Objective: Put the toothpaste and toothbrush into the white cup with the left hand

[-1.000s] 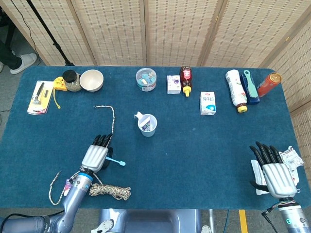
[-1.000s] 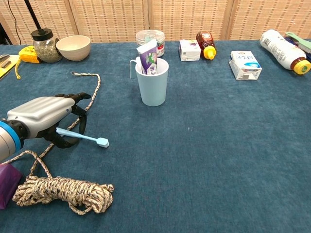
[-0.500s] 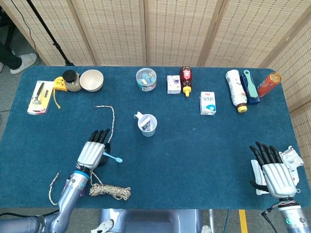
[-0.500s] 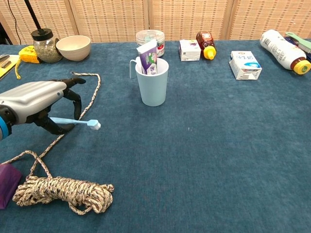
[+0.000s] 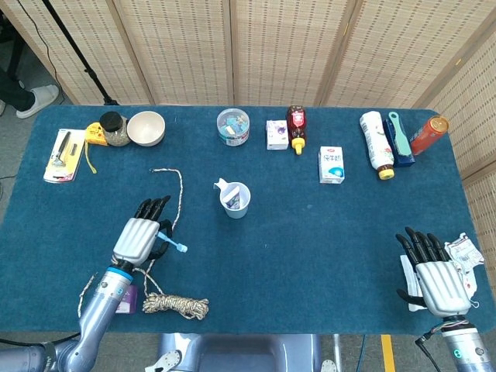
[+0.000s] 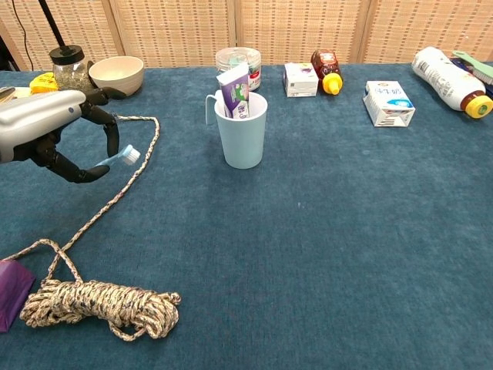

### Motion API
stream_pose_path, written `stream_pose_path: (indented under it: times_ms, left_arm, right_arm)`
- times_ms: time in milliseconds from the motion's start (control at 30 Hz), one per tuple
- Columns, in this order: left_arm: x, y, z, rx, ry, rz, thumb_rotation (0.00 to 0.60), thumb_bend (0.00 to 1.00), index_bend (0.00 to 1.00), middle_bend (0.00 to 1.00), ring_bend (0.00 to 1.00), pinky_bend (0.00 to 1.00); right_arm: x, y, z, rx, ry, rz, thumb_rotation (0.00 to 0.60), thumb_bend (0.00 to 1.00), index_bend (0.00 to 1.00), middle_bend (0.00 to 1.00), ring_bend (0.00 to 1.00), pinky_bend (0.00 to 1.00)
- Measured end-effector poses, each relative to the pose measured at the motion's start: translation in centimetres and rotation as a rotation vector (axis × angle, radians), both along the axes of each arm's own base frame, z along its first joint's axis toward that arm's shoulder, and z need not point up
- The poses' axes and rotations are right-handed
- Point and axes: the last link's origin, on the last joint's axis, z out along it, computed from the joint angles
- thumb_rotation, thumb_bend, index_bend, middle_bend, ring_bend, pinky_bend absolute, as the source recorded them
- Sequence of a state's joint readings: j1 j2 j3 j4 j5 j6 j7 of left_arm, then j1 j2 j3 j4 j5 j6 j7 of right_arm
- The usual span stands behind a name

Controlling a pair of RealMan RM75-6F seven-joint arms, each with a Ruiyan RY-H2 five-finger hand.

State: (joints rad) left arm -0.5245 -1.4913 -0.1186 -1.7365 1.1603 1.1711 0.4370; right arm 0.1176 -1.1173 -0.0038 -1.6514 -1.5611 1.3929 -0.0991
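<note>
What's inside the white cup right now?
The toothpaste stands upright in the white cup; its lower end is hidden by the wall. The toothbrush is in the left hand.

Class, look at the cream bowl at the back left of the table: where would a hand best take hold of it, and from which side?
Probably at the rim of the cream bowl, from above on its near right. It stands upright and open, so the thin edge suits a pinch. A dark-lidded glass jar crowds its left side, leaving the right freer.
</note>
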Motion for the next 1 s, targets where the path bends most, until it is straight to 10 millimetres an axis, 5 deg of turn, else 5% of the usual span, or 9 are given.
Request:
stream_pose_path:
  times_ms: [400, 1000]
  left_arm:
    - [2.5, 1.3, 2.7, 0.008, -0.168, -0.026, 0.600, 0.38, 0.59, 0.00, 0.00, 0.00]
    - [6.8, 6.6, 7.2, -0.090, -0.630, -0.065, 0.600, 0.40, 0.58, 0.00, 0.00, 0.00]
  right_arm:
    - [0.1, 0.1, -0.3, 0.009, 0.007, -0.001, 0.600, 0.00, 0.00, 0.00, 0.00, 0.00]
    - [-0.2, -0.2, -0.8, 0.026, 0.015, -0.018, 0.600, 0.00, 0.00, 0.00, 0.00, 0.00]
